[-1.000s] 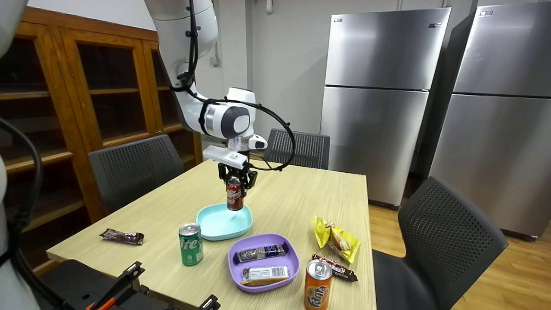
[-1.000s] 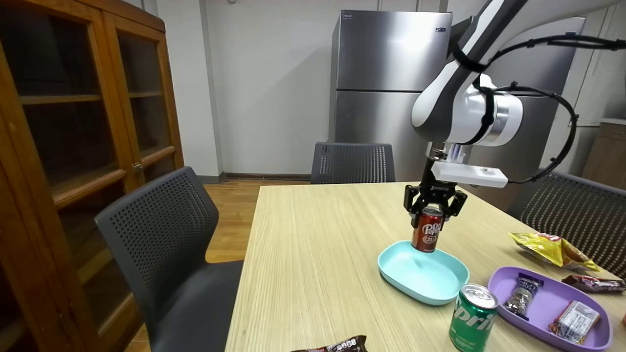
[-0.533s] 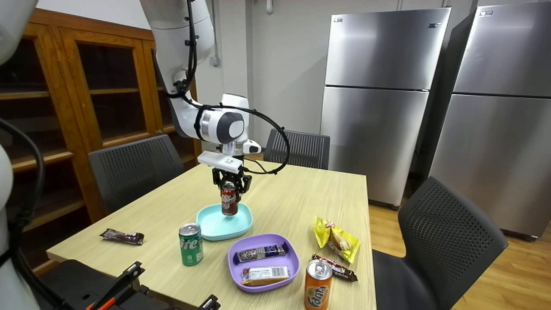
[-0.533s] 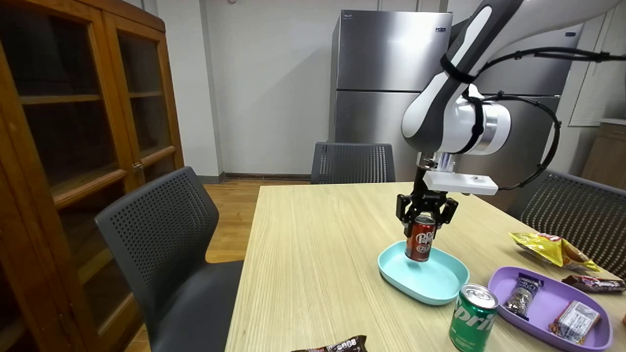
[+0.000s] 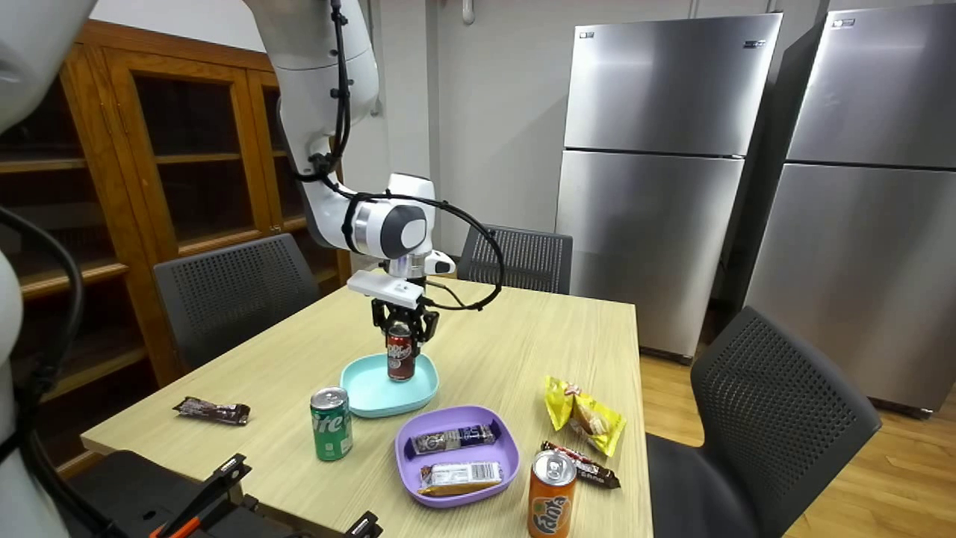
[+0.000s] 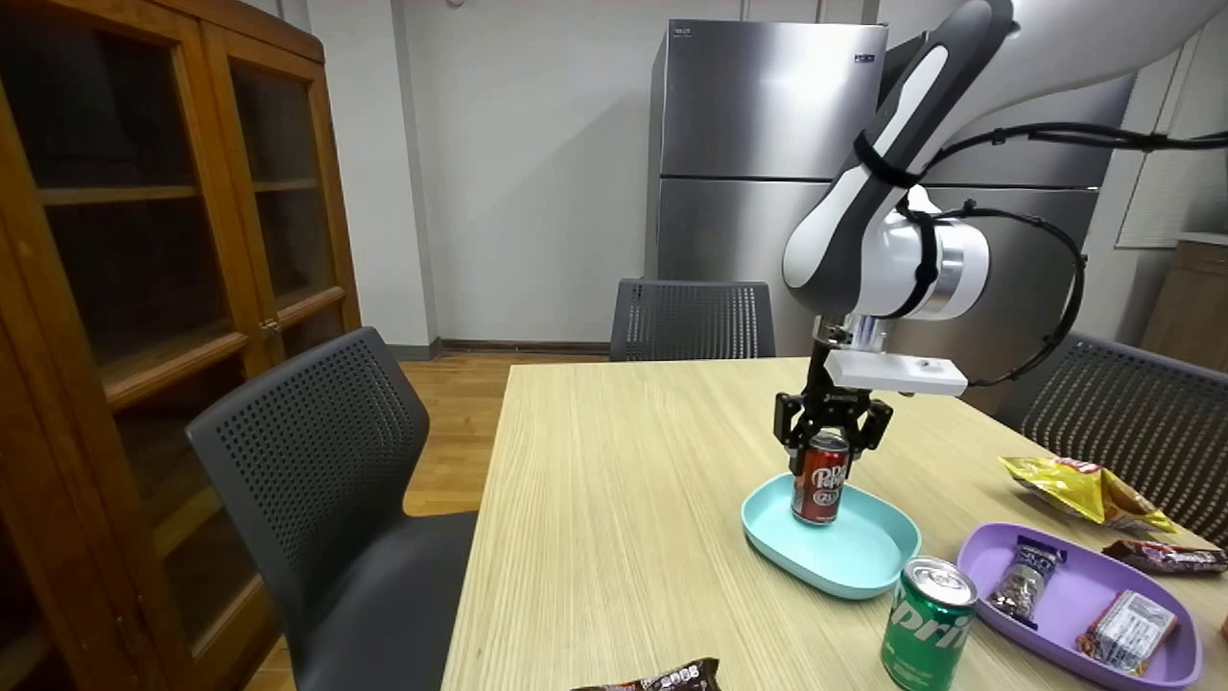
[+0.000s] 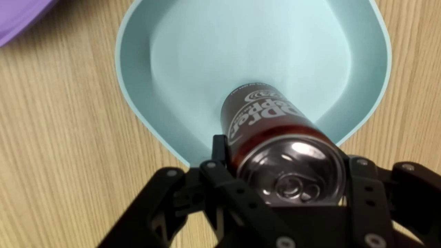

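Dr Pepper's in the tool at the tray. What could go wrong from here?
1. Can't tell if the Dr Pepper touches the tray; released above it, it may drop and tip.
2. The tool overlaps the tray's edge in the wrist view; opening there could clip it.
3. The Sprite stands close by; a shoved tray might knock it.

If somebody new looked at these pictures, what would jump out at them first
Probably the red Dr Pepper can, gripped by the end effector over the turquoise tray; whether its base touches is hard to tell. Next, the purple tray close to that one, holding two wrapped bars. Beyond the table, two big steel fridges also draw the eye.
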{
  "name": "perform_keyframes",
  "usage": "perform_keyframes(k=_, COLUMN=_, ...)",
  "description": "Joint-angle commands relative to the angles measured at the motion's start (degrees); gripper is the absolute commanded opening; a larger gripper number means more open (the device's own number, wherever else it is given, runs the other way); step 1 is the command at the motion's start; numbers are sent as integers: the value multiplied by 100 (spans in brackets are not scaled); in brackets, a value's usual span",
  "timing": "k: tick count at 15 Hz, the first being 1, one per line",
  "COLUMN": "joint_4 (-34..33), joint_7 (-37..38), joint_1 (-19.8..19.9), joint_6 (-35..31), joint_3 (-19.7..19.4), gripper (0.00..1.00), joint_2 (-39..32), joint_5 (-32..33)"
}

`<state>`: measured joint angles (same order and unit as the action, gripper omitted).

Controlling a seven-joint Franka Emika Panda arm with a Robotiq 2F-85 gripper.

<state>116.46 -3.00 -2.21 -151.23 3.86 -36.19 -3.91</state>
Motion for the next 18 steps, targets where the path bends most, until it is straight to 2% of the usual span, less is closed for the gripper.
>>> perform_keyframes(k=1, joint_4=-174, joint_7=122, joint_1=-91, joint_6=30, joint_3=-93, gripper=38, joint_2=-98, joint_5=160)
perform_keyframes(k=2, joint_4=-183, joint_7=123, joint_1=-93, joint_6=74, joint_3=-101, gripper=88, joint_2=-101, joint_5=168)
perform_keyframes(k=3, joint_4=-165, joint_7=115, joint_1=-87, joint_6=84, joint_3=-99, gripper=89, joint_2=-88, joint_5=170)
perform_keyframes(k=4, joint_4=-100, joint_7=73, joint_1=-63, joint_6=63, joint_3=-73, gripper=96, joint_2=-29, joint_5=156)
perform_keyframes(k=6, joint_4=32, joint_7=-40, joint_1=13, joint_6=34, joint_3=11, gripper=100, joint_2=98, joint_5=104)
perform_keyframes(k=11, joint_4=386, joint_7=-114, joint_1=17, joint_6=-12, joint_3=40, gripper=100, joint_2=499, joint_5=122)
perform_keyframes(k=18, joint_4=1275, joint_7=-517, joint_1=164, joint_6=-108, joint_3=209, gripper=100, joint_2=1425, joint_5=-13)
